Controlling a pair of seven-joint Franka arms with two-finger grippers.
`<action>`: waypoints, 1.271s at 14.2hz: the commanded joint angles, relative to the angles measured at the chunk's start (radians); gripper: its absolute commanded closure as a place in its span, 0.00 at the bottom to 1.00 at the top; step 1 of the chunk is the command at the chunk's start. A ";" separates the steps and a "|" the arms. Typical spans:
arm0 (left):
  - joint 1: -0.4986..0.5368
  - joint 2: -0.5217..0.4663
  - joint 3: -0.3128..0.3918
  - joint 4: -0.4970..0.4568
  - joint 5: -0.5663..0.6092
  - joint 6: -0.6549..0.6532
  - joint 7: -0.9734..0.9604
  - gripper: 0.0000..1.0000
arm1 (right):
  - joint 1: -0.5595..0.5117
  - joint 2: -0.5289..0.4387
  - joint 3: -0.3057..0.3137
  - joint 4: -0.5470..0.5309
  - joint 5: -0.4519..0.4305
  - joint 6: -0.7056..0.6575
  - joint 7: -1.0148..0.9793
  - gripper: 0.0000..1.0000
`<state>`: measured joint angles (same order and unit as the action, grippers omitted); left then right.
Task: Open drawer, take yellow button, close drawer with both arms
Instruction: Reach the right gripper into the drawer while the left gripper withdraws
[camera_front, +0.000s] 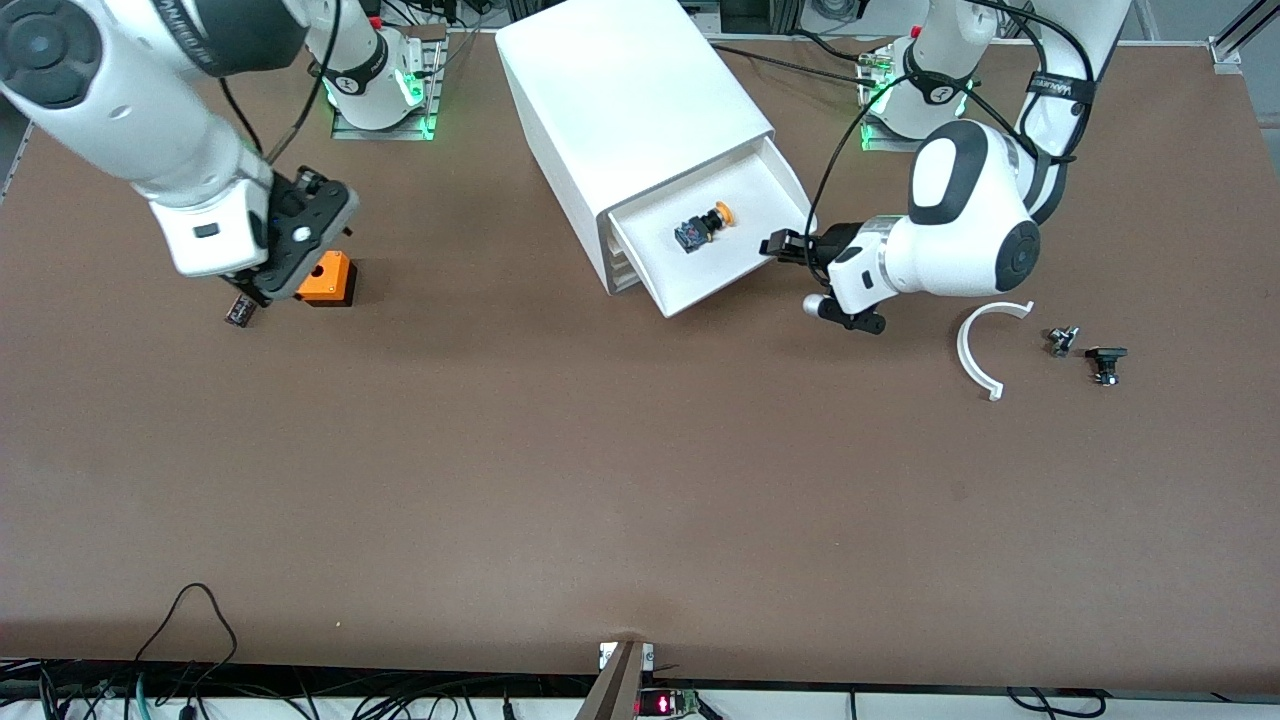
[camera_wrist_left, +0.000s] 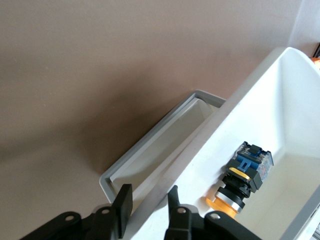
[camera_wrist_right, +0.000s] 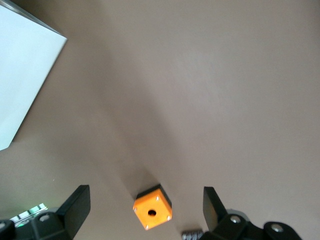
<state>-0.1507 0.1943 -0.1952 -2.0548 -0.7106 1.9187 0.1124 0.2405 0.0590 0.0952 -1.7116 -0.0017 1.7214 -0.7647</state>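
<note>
left claw (camera_wrist_left: 147, 210) clenched on drawer (camera_front: 760, 275) wall, center right; right claw (camera_front: 262, 290) released, moving. slipping grip could jolt button (camera_front: 703, 226).

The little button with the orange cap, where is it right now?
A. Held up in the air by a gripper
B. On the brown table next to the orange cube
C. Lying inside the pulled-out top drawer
C. The button lies on the floor of the open drawer, with no gripper touching it; the left gripper is shut on the drawer's front edge instead.
</note>
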 joint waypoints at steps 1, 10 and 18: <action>0.000 0.014 0.039 0.024 0.045 0.028 -0.017 0.57 | 0.000 0.073 0.078 0.087 0.019 0.006 -0.030 0.00; 0.017 -0.041 0.118 0.169 0.290 0.036 -0.013 0.00 | 0.272 0.378 0.155 0.418 0.014 0.010 -0.039 0.00; 0.020 -0.190 0.303 0.312 0.593 -0.177 -0.019 0.00 | 0.387 0.585 0.152 0.549 0.015 0.189 -0.255 0.00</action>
<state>-0.1265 0.0462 0.0938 -1.7959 -0.2325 1.8650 0.1040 0.6056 0.5922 0.2563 -1.2053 0.0029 1.8598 -0.9460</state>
